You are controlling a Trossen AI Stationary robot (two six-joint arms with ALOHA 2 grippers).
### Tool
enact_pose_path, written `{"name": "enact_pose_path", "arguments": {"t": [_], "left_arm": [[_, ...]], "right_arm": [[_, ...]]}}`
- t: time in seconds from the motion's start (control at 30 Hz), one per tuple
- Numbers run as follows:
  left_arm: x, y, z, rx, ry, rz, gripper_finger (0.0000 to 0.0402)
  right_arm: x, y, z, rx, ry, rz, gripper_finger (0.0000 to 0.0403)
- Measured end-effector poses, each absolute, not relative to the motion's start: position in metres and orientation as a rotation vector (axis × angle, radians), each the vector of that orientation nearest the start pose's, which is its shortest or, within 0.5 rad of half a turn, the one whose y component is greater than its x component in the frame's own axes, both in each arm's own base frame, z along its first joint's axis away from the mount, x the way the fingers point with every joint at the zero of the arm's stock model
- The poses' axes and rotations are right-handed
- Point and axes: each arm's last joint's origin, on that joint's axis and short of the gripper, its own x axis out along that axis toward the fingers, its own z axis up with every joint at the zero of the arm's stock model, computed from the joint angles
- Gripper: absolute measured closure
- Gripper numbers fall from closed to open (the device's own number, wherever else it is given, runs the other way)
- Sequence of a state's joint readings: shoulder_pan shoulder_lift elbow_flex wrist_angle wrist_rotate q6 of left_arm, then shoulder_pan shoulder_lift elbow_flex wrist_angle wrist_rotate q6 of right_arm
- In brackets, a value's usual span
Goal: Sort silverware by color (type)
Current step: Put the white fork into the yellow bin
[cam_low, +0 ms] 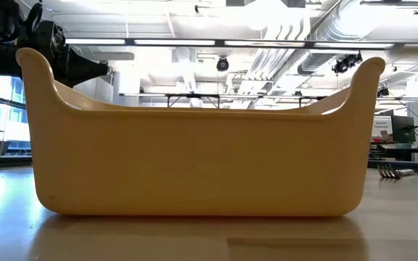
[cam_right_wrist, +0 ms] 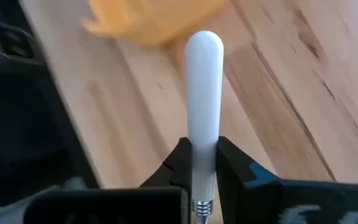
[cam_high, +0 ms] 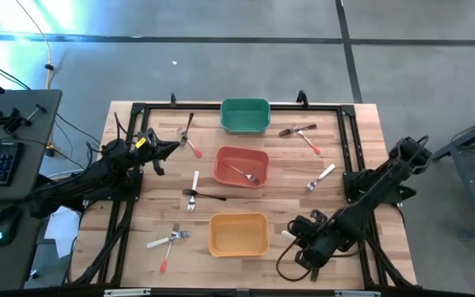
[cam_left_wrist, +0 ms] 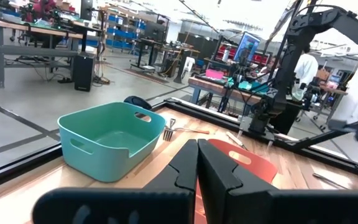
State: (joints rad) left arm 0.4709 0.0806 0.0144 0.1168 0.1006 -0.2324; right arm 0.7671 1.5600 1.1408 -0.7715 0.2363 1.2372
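Note:
My right gripper (cam_high: pixel 293 237) stands near the table's front right, just right of the yellow bin (cam_high: pixel 238 233), shut on a white-handled utensil (cam_right_wrist: pixel 204 93). My left gripper (cam_left_wrist: pixel 197 152) waits shut and level at the table's left side, facing the green bin (cam_left_wrist: pixel 107 140) and touching nothing. Other silverware lies flat on the wood: a white-handled piece (cam_high: pixel 195 183) crossing a dark fork (cam_high: pixel 206 195), a white and an orange one (cam_high: pixel 168 242) at front left, a white one (cam_high: pixel 322 176) at right. A fork (cam_high: pixel 246 174) lies in the red bin (cam_high: pixel 225 157). My right gripper pinches the white handle between its two fingers (cam_right_wrist: pixel 232 165), low on the handle (cam_right_wrist: pixel 202 155) close to the metal neck (cam_right_wrist: pixel 202 205). The fingers lie along the handle, slanting down from the table's right. The rounded free end (cam_right_wrist: pixel 204 43) sticks out past the fingertips toward the yellow bin, above the wood.
The green bin (cam_high: pixel 245 115) stands at the far middle. A dark and an orange utensil (cam_high: pixel 190 134) lie at far left, a fork and an orange-handled piece (cam_high: pixel 303 136) at far right. A black frame (cam_high: pixel 361 140) borders the table. Another fork (cam_low: pixel 390 171) shows right of the yellow bin (cam_low: pixel 194 159).

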Motion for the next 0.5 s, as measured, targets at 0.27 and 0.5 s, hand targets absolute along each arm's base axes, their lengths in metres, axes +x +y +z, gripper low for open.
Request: {"name": "enact_pose_path", "arguments": {"t": [0.27,0.5], "left_arm": [[0.092,0.044,0.173,-0.215,-0.092,0.363,0.0401],[0.092,0.044,0.173,-0.215,-0.092,0.363,0.0401]], "right_arm": [[0.264,0.181,0.282,0.583,0.934,-0.233,0.0388],[0.311,0.148,0.302,0.627,0.673,-0.123,0.0393]]}}
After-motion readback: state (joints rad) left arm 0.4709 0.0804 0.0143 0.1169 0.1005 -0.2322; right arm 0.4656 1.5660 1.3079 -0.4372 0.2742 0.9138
